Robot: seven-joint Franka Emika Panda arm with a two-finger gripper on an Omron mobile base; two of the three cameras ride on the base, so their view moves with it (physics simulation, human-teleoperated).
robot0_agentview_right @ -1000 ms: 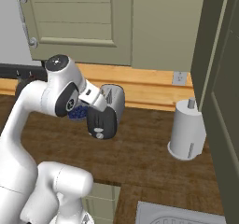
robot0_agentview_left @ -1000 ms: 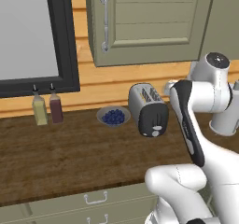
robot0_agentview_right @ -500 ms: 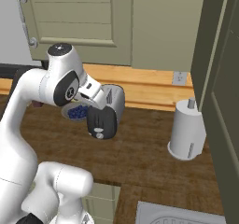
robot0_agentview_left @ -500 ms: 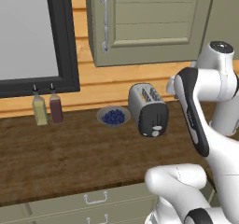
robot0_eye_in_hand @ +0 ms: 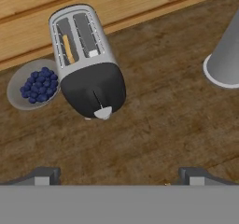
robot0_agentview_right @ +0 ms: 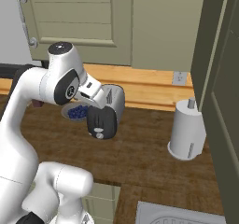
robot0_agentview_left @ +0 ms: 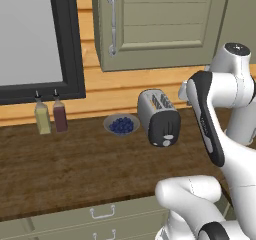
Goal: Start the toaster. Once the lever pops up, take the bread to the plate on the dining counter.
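Jaws are standing spread wide, with nothing between them; the two dark fingertips (robot0_eye_in_hand: 44, 175) are rising at the bottom of the hand view, and the gripper (robot0_eye_in_hand: 119, 178) is hanging above the wooden worktop (robot0_eye_in_hand: 163, 125), apart from everything on it.

In the hand view the toaster (robot0_eye_in_hand: 86, 62) is lying at about 11 o'clock from the picture centre, with its black end panel turning toward 6 o'clock. The lever (robot0_eye_in_hand: 103, 112) is sitting as a small pale tab at the lowest edge of this panel. The bread (robot0_eye_in_hand: 68, 48) is showing as a thin tan strip inside the slot nearer to 9 o'clock. The grey bowl of blueberries (robot0_eye_in_hand: 33, 84) is resting just beside the toaster, at 9 o'clock from it. A pale grey cylinder (robot0_eye_in_hand: 226, 55) is standing at about 3 o'clock, well apart from the toaster.

In the left base view the toaster (robot0_agentview_left: 158, 116) is standing on the worktop near the wooden wall, with the bowl (robot0_agentview_left: 121, 124) at 9 o'clock from it, and two bottles (robot0_agentview_left: 50, 116) are standing farther in the same direction, under a dark-framed window (robot0_agentview_left: 35, 39). In the right base view the arm is partly covering the toaster (robot0_agentview_right: 106, 113), and the grey cylinder (robot0_agentview_right: 186, 129) is standing at 3 o'clock from it.
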